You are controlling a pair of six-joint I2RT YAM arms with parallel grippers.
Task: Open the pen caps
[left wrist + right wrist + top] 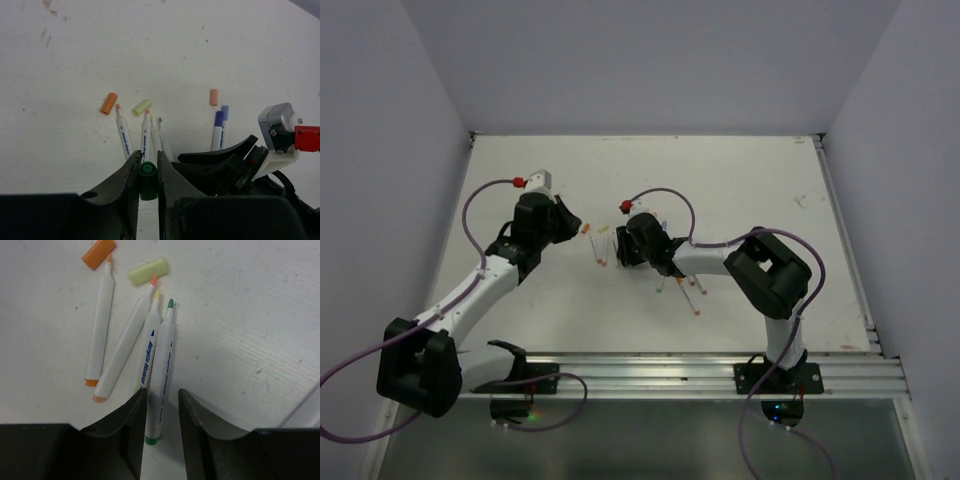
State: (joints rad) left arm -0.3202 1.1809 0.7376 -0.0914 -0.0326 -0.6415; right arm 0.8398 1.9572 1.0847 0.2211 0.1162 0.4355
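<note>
While my left gripper (148,156) is squeezed tight on the little green cap (147,177), my right gripper (162,391) has its two fingers apart. The green pen (162,360) lies between those fingers. I can see a bit of bare table next to it on one side, so I am not pinching it. The cap is off that pen, and its green tip shows.

Just past my fingers, three more white pens (125,340) lie side by side on the table (75,60) with bare tips. Beyond their tips sit an orange cap (108,103) and a yellow-green cap (142,107). A peach cap (214,97) is off to the side. It is near two pens (219,131) that I think have blue and purple caps on.

What could go wrong? The green cap is small and smooth. If I drop it carelessly, it could bounce and roll away, or land on the pens. My right fingers are very close to the green pen. If I pull that gripper away crooked, a finger could knock the pen into the ones beside it and make them roll. The bare tips could put ink on the table. My two arms are near each other too, so a quick move could bump them together.
</note>
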